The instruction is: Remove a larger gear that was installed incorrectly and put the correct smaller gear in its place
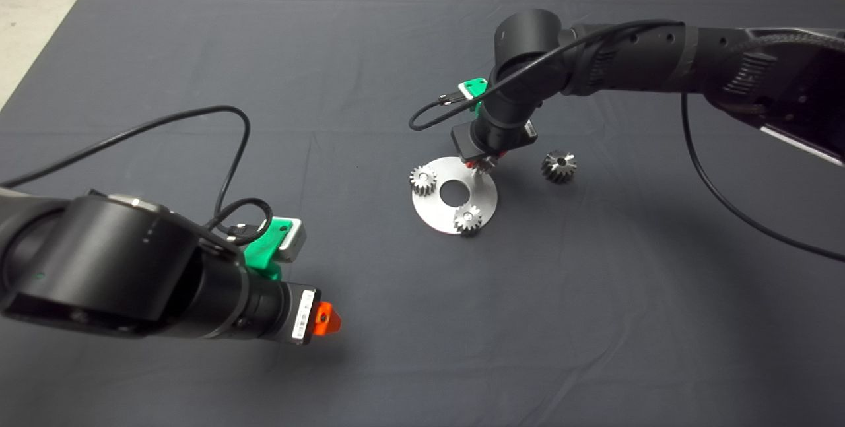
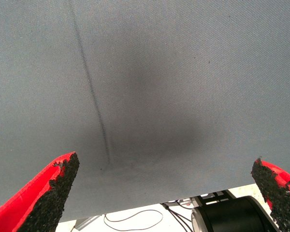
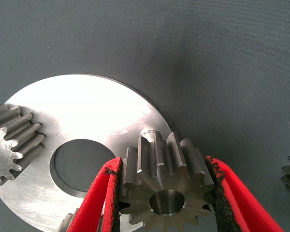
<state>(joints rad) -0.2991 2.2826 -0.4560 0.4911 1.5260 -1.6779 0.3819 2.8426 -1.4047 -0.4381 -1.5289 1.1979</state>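
**gearfan22:** where's your right pincer at right now?

**me:** My right pincer point(image 3: 163, 193) is down over the far edge of the round steel plate point(image 1: 436, 206), on the side nearest the loose gear. Both red fingers point(image 3: 94, 203) are pressed against the flanks of a gear point(image 3: 165, 186), one pad on each side, so I'm pinching it. From my wrist camera I see its straight teeth and round centre hole, and it sits upright at the rim of the plate, beside the plate's big middle hole point(image 3: 79, 164). By its place on the plate I take it for the smaller gear, though I can't judge its size from here.

**gearfan22:** and the other gears?

**me:** Two small bright gears stand on the same plate: one point(image 1: 422, 179) at the left edge, one point(image 1: 467, 219) at the near edge. The larger gear point(image 1: 559, 166) is off the plate, resting on the dark mat point(image 1: 264, 31) just to the right of it, apart from my fingers.

**gearfan22:** left arm doing anything?

**me:** Nope. My left pincer point(image 2: 166, 193) hovers over bare mat at the lower left of the bench, fingers spread wide, gripping nothing.
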